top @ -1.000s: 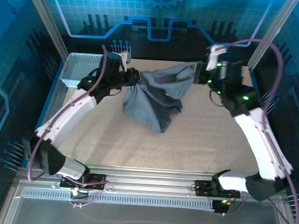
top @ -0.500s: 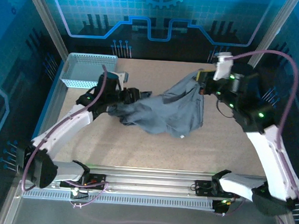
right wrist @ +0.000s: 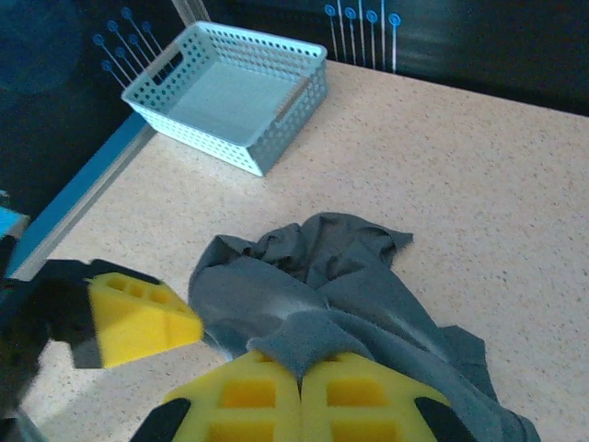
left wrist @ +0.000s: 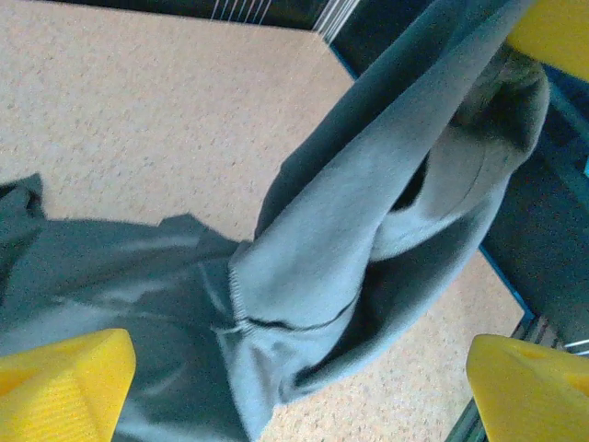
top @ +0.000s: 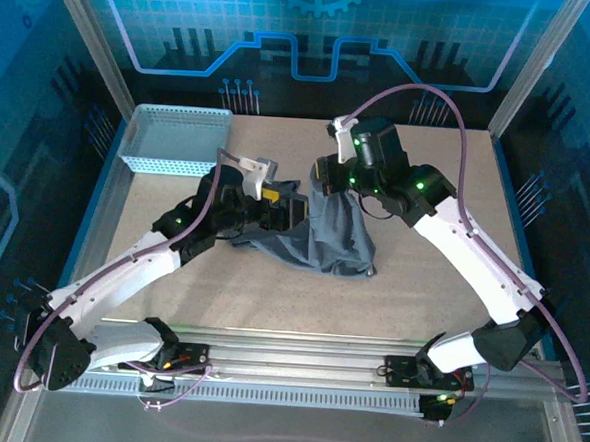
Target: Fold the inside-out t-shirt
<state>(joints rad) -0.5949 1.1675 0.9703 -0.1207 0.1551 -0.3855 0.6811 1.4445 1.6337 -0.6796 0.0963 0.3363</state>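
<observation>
The dark grey t-shirt (top: 329, 238) is bunched in a heap at the middle of the table, one fold lifted up. My right gripper (top: 326, 178) is above the heap; in the right wrist view its yellow fingers (right wrist: 301, 379) are shut on a pinch of the t-shirt (right wrist: 350, 276). My left gripper (top: 284, 208) is at the heap's left edge. Its jaws (left wrist: 294, 373) stand wide open, with the t-shirt (left wrist: 350, 212) draped between them and hanging from the right gripper's yellow finger (left wrist: 552, 28). A seam shows on the cloth.
A light blue mesh basket (top: 175, 139) stands empty at the back left corner (right wrist: 230, 92). The tan tabletop (top: 442, 280) is bare to the right and in front of the heap. Metal frame posts (top: 90, 43) rise at the back corners.
Both grippers have come together at the table's middle, the right one sweeping left. The stretched shirt has collapsed into a heap. The left gripper's jaws now stand open.
</observation>
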